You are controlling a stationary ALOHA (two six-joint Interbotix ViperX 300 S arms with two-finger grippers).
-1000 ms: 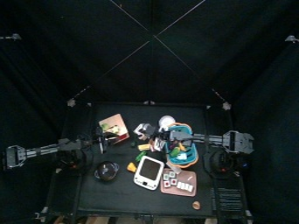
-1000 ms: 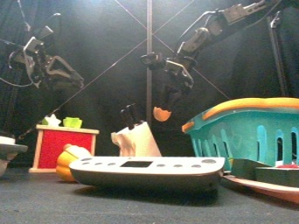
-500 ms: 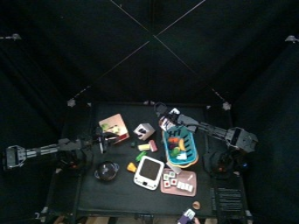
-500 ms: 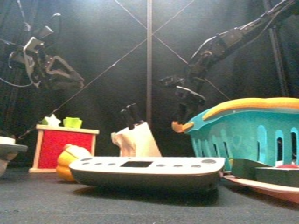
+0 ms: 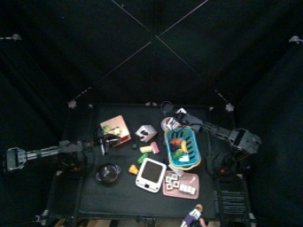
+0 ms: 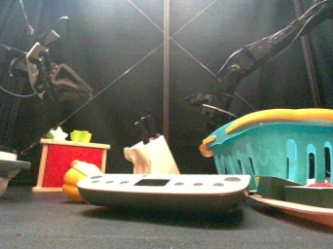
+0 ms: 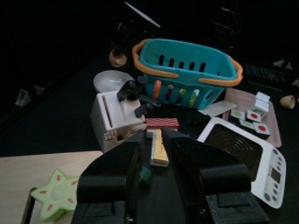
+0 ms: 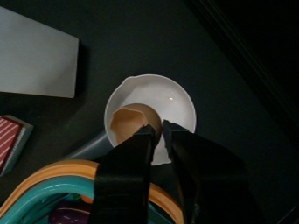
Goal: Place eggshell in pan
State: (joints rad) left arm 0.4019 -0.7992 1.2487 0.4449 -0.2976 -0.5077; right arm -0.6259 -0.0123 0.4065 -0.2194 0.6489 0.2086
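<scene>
One brownish eggshell (image 8: 131,121) at R gripper (image 8: 160,131) tips, w/in white bowl (image 8: 163,92) outline; jaw state unclear

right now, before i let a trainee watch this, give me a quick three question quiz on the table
1. True or false: the teal basket lies tipped on its side.
2. Which dish lies just beyond the right gripper in its own wrist view? A) white bowl B) black pan C) red plate
3. What colour is the small piece seen against that bowl?

Key: 1 false, it stands upright. 2 A. 3 brown.
</scene>
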